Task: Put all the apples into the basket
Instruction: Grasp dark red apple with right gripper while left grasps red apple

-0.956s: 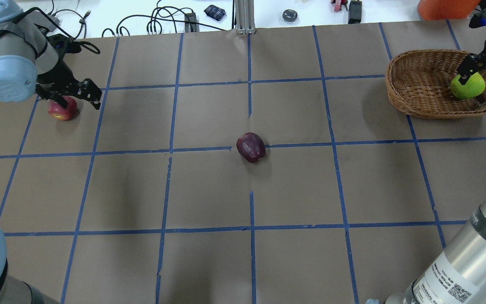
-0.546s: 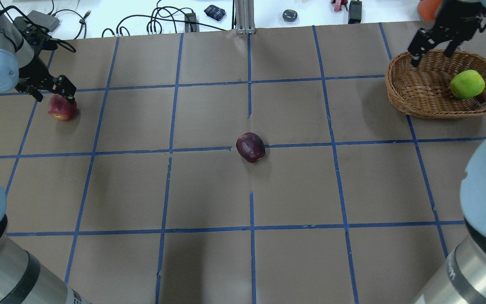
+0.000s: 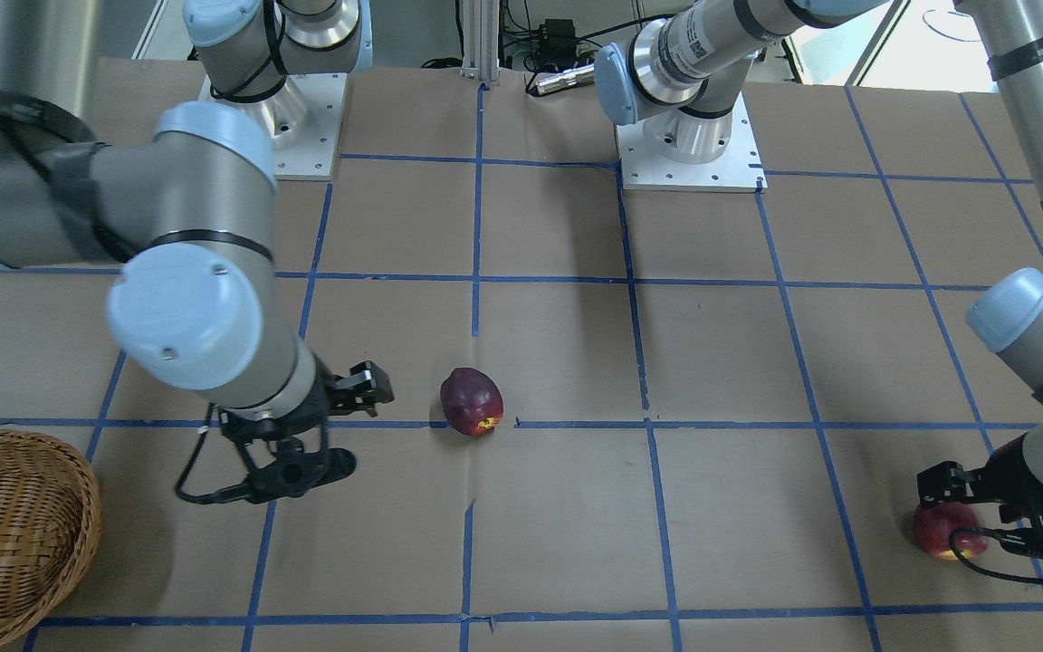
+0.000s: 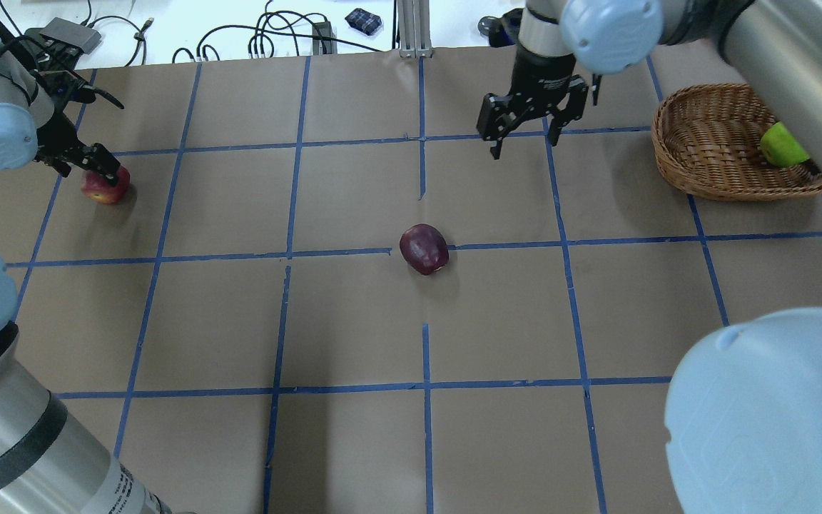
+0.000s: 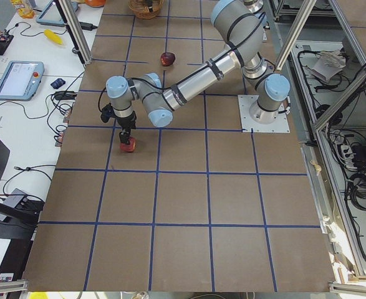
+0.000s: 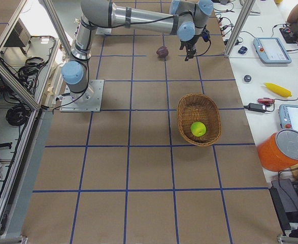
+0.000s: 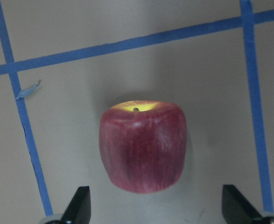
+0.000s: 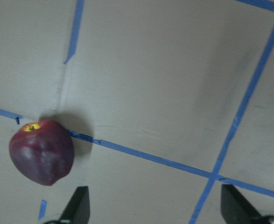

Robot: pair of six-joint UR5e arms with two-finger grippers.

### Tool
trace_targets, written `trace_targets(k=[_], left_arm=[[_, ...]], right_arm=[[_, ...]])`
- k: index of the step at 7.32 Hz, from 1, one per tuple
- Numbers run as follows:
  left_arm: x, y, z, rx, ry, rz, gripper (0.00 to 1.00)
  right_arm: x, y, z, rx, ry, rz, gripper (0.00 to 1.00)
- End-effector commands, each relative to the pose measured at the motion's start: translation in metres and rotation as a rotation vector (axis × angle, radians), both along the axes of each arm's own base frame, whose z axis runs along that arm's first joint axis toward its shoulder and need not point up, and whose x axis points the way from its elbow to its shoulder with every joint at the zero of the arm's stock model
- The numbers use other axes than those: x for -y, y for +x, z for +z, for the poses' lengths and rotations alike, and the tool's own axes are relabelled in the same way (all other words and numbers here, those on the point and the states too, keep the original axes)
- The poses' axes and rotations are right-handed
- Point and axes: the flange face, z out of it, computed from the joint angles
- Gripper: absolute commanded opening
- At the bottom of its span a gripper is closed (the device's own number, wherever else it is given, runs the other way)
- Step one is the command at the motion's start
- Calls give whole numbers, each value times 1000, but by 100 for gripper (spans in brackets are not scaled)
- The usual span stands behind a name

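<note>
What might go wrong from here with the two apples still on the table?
The left gripper is open over the red apple, slightly off-centre, so one finger may touch first and nudge it. The maroon apple lies tilted, so it might roll when the open right gripper closes on it. The basket sits at the opposite end from the red apple, so that carry may cross the right gripper's path.

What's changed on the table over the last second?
The right gripper swung left, open, toward the maroon apple. The left gripper edged left over the red apple, still open. All three apples and the basket stayed put.
</note>
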Motion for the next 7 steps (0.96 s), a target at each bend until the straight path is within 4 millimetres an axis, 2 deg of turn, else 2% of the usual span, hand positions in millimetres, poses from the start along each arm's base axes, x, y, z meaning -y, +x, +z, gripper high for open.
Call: trace_targets(k=[1, 2, 3, 5, 6, 7], left_arm=[[4, 3, -20, -2, 8, -37, 100], [4, 4, -30, -9, 18, -35, 100], [5, 9, -36, -6, 8, -31, 99], [6, 10, -42, -6, 12, -56, 56], [7, 6, -31, -17, -10, -49, 42], [8, -11, -18, -69, -31, -55, 42]], right_arm=[[-33, 68, -53, 34, -75, 83, 100], [-47, 86, -73, 78, -94, 100, 100], [-62, 97, -83, 79, -74, 87, 100], [-81, 125, -92, 70, -53, 98, 100], [-83, 125, -97, 66, -44, 99, 100], [-85, 126, -104, 63, -33, 101, 100]])
